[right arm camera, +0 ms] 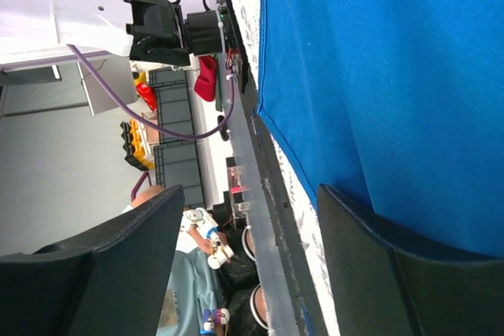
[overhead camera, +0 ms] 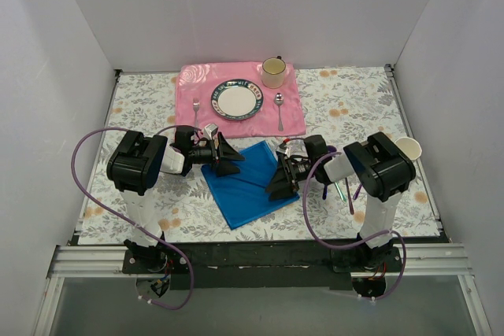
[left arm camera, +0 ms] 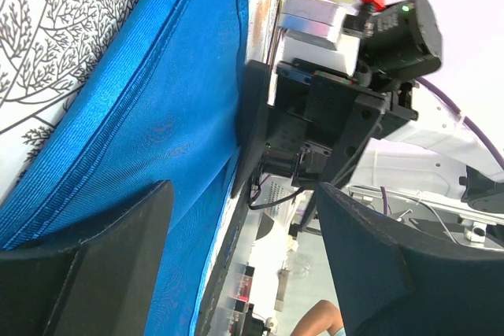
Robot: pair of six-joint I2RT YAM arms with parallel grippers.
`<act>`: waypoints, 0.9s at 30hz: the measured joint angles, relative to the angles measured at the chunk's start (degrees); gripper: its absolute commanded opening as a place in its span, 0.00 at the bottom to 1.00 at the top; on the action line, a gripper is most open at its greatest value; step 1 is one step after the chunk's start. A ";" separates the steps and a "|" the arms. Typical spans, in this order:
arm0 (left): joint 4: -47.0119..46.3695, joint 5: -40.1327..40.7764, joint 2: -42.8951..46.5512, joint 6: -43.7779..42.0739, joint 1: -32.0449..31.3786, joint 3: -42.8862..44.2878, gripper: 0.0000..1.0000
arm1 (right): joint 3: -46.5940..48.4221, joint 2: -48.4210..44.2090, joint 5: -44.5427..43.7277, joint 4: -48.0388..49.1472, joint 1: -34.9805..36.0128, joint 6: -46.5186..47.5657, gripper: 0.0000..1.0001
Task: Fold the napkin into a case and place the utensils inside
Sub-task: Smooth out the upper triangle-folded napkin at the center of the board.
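The blue napkin [overhead camera: 248, 182] lies flat on the table's near middle, with a fold line across it. My left gripper [overhead camera: 228, 159] is open at its upper left edge. In the left wrist view the jaws stand wide apart [left arm camera: 244, 265], with one finger [left arm camera: 87, 273] resting on the blue cloth [left arm camera: 150, 116]. My right gripper [overhead camera: 279, 182] is open at the napkin's right edge. In the right wrist view its gripper [right arm camera: 248, 265] is wide open, with one finger [right arm camera: 409, 281] over the cloth [right arm camera: 378, 76]. The iridescent utensils [overhead camera: 340, 190] lie under the right arm, partly hidden.
A pink placemat [overhead camera: 240, 100] at the back holds a plate [overhead camera: 236, 100], a silver fork [overhead camera: 196, 109], a silver spoon [overhead camera: 279, 109] and a cream mug [overhead camera: 273, 72]. A white paper cup [overhead camera: 409, 147] stands at the right. White walls close in the table.
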State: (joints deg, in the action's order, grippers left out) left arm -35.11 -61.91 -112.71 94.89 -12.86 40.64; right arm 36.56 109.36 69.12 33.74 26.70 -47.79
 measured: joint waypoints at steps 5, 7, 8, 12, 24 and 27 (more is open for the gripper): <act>-0.02 -0.02 -0.04 -0.07 0.00 0.00 0.73 | -0.02 -7.06 -0.85 -2.80 0.42 -0.20 0.60; -0.02 0.00 -0.04 -0.04 0.00 0.00 0.73 | 1.09 -11.78 -1.44 -7.02 0.44 2.51 0.52; -0.02 0.00 -0.04 -0.07 0.00 0.00 0.73 | 2.23 -13.49 -2.21 -10.10 0.44 5.09 0.48; 0.02 0.02 -0.04 -0.13 0.00 0.00 0.72 | 7.19 -16.13 -6.54 -22.88 0.55 16.28 0.34; 0.22 0.07 -0.07 -0.42 0.00 0.00 0.71 | 9.49 -9.99 -16.63 -46.82 -1.05 35.67 0.07; 0.09 0.00 -0.13 -0.39 0.02 0.00 0.71 | 9.64 -9.01 -19.06 -48.50 -1.60 37.03 0.04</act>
State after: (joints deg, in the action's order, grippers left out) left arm -35.03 -61.91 -112.84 94.50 -12.84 40.64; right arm 46.19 100.36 50.06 -14.76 25.10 -10.76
